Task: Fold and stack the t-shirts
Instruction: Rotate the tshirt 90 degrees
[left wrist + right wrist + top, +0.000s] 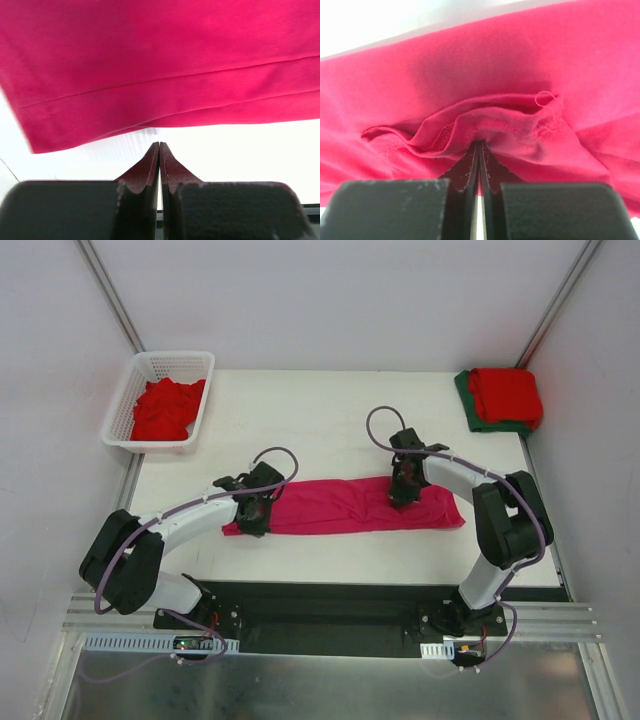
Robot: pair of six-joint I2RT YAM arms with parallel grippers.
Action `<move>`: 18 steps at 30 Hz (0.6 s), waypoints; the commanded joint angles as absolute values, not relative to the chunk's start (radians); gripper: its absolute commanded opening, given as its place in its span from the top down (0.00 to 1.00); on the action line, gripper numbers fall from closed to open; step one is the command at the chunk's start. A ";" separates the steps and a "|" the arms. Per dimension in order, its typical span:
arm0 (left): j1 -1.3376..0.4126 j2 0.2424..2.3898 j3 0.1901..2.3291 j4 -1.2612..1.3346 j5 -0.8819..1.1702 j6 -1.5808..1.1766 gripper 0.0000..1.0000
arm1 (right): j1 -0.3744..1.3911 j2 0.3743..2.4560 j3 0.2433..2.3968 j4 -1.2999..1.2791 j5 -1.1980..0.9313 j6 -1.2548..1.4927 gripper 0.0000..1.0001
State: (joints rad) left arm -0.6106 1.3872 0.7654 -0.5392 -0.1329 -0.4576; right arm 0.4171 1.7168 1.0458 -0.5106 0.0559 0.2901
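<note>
Two grippers are working at one pink shirt (340, 508), which is lying as a long folded band across the middle of the table (330, 430), running left to right just ahead of our bases. We are holding the left gripper (252, 514) at the band's left end with its fingers (147, 172) pressed flat together and nothing between them. From the left wrist view their tips are pointing at the stitched hem and sitting just short of its edge, with bare white table showing between. We are holding the right gripper (403, 490) over the middle of the band's width toward its right end. Its fingers (464, 171) are pinching together on a bunched fold of the pink cloth, the seam puckering around their tips. Several red shirts (165, 408) are lying crumpled in the white basket (175, 360) at the far left corner. One folded red shirt (507, 392) is sitting on a dark green shirt (466, 398) at the far right corner, well apart from both grippers.
</note>
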 commanded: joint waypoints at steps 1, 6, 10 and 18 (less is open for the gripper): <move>-0.598 1.381 0.804 -0.594 -0.166 -0.482 1.00 | 0.367 1.730 1.083 -0.592 0.126 0.242 0.99; -0.598 1.246 0.831 -0.557 -0.138 -0.474 1.00 | 0.357 1.723 1.092 -0.598 0.100 0.229 0.99; -0.598 1.126 0.893 -0.499 -0.084 -0.443 1.00 | 0.360 1.723 1.086 -0.594 0.075 0.230 0.98; -0.598 1.185 0.836 -0.279 -0.003 -0.433 1.00 | 0.360 1.710 1.080 -0.594 0.057 0.232 0.99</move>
State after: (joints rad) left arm -0.6067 1.1149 0.8856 -0.4004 -0.0555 -0.4515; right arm 0.3584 1.7233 1.0622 -0.5549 0.0685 0.2420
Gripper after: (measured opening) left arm 0.003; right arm 0.019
